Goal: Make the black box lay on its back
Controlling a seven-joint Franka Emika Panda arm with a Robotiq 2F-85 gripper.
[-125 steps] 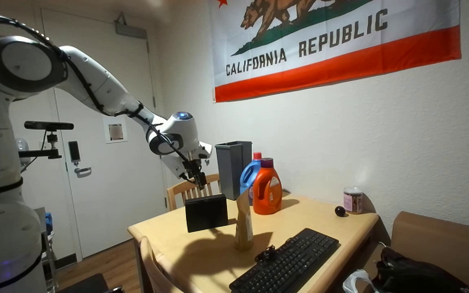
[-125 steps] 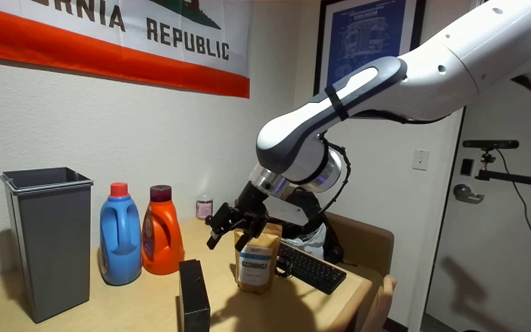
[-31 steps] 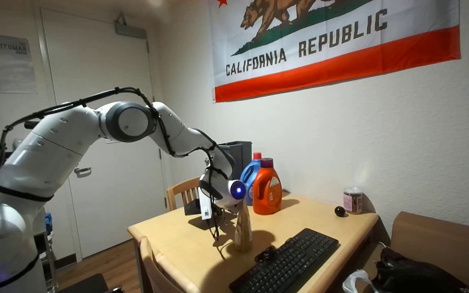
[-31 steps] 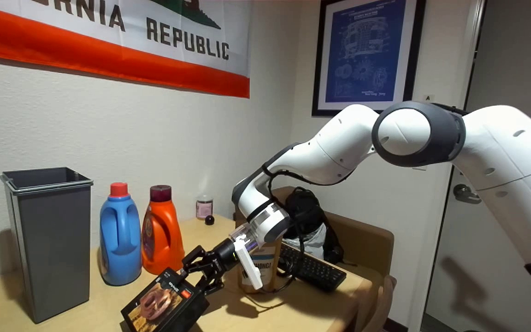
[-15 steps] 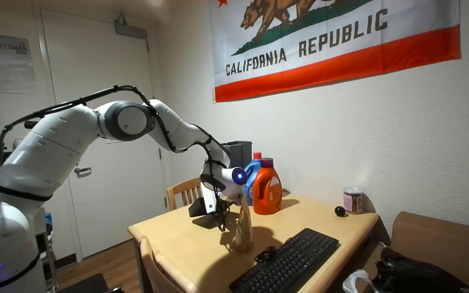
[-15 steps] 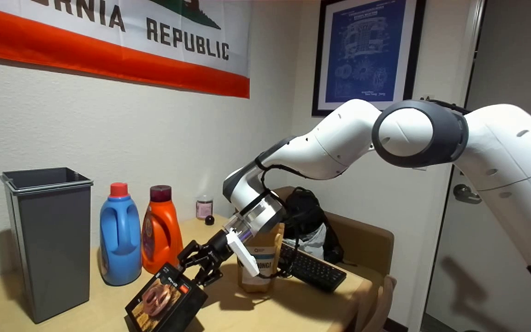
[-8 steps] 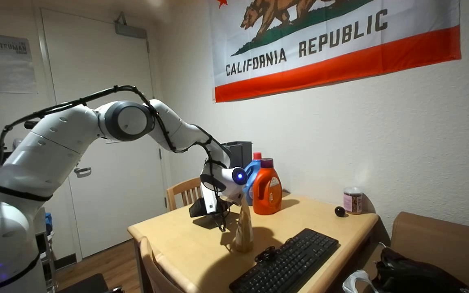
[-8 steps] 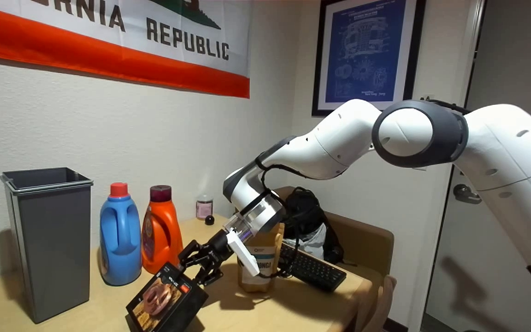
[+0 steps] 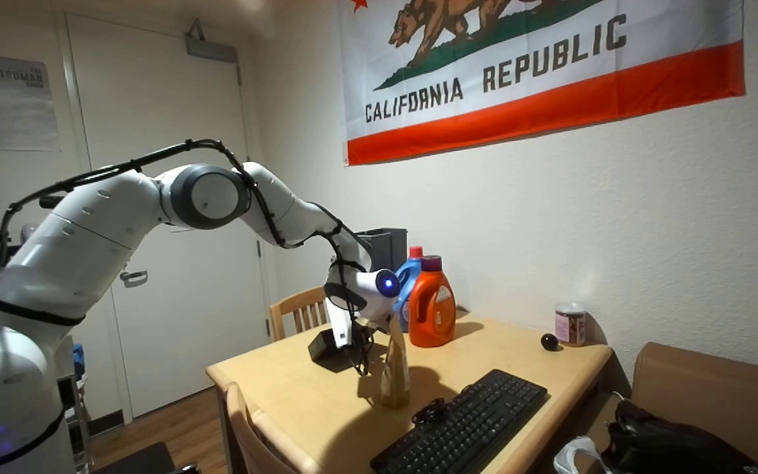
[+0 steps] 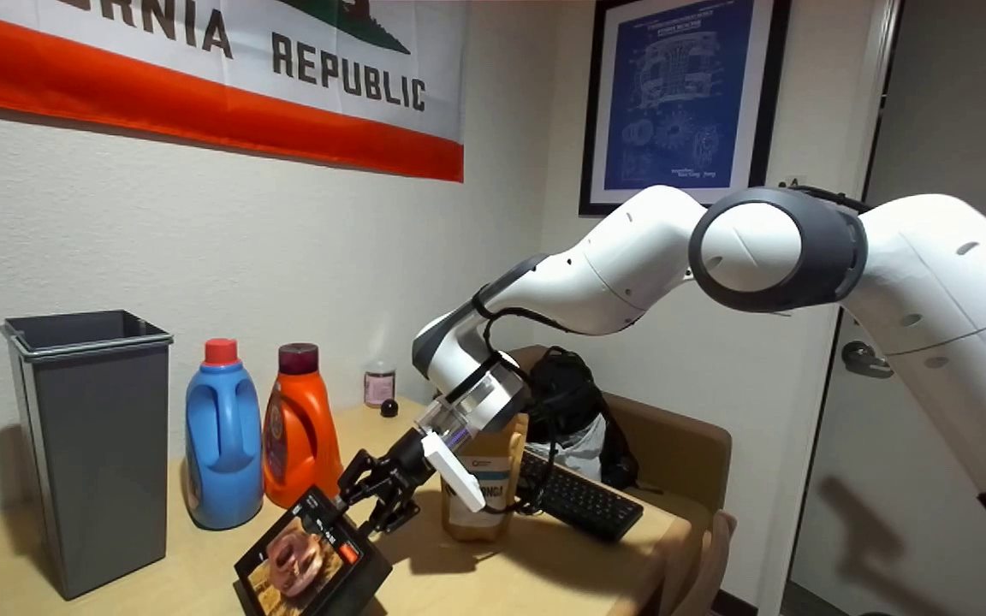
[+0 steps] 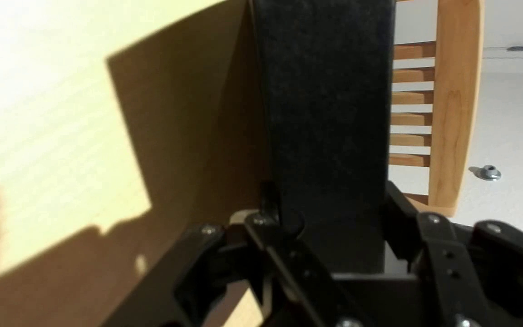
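Note:
The black box (image 10: 296, 565) leans well back on a slant over the table (image 9: 274, 388), its broad picture face turned upward in an exterior view. Its lower end is cut off there, so contact with the table cannot be judged. In another exterior view the arm partly hides the box (image 9: 325, 349). My gripper (image 11: 332, 200) straddles the narrow dark side of the box (image 11: 325, 104), one finger (image 11: 268, 197) at each edge with no clear gap. Whether the fingers still press on it does not show. The gripper (image 10: 354, 515) reaches the box's upper edge at a downward angle.
Close to the wrist stands a tan pouch (image 10: 490, 492). A blue bottle (image 10: 223, 445), an orange bottle (image 10: 300, 445) and a tall grey bin (image 10: 103, 462) stand beyond the box. A keyboard (image 9: 464, 428) lies near the table edge; a wooden chair (image 11: 454, 100) stands behind.
The box stood upright, apart from my gripper, at the earliest frames; later it was tilted between the fingers. Within the last half second it has tipped slightly flatter, while the arm barely moved.

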